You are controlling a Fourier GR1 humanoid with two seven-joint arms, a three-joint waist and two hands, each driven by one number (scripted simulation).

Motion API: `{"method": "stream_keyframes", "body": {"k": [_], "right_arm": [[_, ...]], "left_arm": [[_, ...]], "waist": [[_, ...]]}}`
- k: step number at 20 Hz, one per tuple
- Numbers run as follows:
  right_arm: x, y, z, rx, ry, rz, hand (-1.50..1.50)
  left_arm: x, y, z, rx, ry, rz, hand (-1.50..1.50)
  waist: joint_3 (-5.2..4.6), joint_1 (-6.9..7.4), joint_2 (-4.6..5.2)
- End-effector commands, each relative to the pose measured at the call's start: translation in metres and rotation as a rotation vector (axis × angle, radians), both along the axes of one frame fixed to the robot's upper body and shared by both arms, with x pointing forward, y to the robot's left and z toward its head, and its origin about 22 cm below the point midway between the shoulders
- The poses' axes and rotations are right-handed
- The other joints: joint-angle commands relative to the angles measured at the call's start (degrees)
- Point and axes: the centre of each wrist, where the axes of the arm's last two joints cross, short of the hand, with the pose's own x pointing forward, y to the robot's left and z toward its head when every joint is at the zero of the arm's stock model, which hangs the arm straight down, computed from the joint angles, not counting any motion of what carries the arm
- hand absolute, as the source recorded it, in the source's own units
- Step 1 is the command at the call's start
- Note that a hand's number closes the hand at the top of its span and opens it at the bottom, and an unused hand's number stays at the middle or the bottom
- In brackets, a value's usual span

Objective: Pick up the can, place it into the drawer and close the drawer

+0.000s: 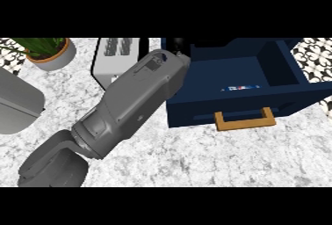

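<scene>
Seemingly the can (242, 88) lies on its side inside the open drawer (194, 112), just behind the drawer's front wall, and only a thin strip of its label shows over that wall. A can of this kind is probably light and stiff, with a thin metal wall that is smooth and a little slippery. Lying down it may roll, so the best hold would be across the middle of its round side, not at the ends. The left forearm (133, 101) goes slanting over the table (214, 158) to the left of the drawer, and the left hand (178, 45) is at the drawer's back left corner. Only a small dark part of this hand shows, so it cannot be told whether its fingers are apart or together. The handle (243, 119) on the drawer's front is untouched.
</scene>
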Motion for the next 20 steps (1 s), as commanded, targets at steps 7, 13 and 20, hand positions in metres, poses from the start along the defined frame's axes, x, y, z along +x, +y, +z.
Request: {"method": "stream_keyframes", "body": {"k": [7,13,20], "right_arm": [[0.007,0.010,0.037,-0.343,-0.159,0.055,-1.50],[0.017,0.026,0.042,-0.506,-0.218,0.051,-1.50],[0.055,0.065,0.051,-0.652,-0.210,0.024,-1.50]], "left_arm": [[-0.007,-0.006,0.003,-0.062,-0.072,-0.021,-1.50],[-0.002,-0.010,0.022,-0.066,-0.118,-0.015,-1.50],[-0.008,-0.011,0.013,-0.087,-0.075,-0.032,-1.50]], "waist": [[-0.04,0.26,0.06],[-0.02,1.84,0.14],[-0.13,4.72,-0.40]]}}
